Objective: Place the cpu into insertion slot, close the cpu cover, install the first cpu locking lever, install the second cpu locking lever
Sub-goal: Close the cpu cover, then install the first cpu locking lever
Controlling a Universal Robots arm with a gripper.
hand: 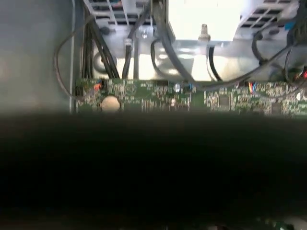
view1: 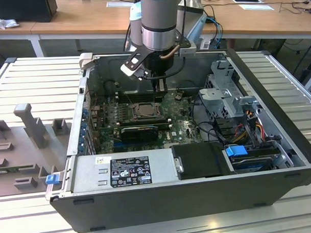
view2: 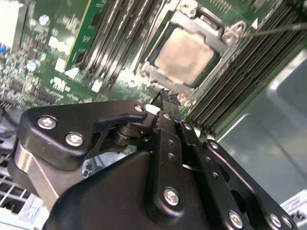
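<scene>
Inside an open computer case point(view1: 199, 202) on a slatted bench, the arm's gripper point(view1: 160, 88) hangs over the green motherboard point(view1: 181, 128), just beside the insertion slot point(view1: 144, 111). In the second wrist view the gripper point(view2: 165, 98) has its fingers clenched together with nothing visibly between them, the tip close to one corner of the socket. The cpu cover point(view2: 154, 75) appears to lie flat as a silver frame. The cpu point(view2: 184, 53) sits in the slot, its pale top showing through the cover's window.

With chip and cover apparently down, the step in hand looks like the locking levers. A thin wire point(view2: 276, 30) running off the socket's far corner is probably one of them. Doing it well likely means pressing on the wire alone, low and narrow, never on the chip or frame. The wire should travel fully under its catch without flexing the board.

The power supply point(view1: 121, 171) fills the case's near edge, well apart from the work. The drive cage point(view1: 223, 91) stands at the exterior view's right. Long black RAM slots point(view2: 120, 33) flank the socket closely and leave little side room. Loose cables point(view1: 245, 128) trail by the cage, clear of the socket.
</scene>
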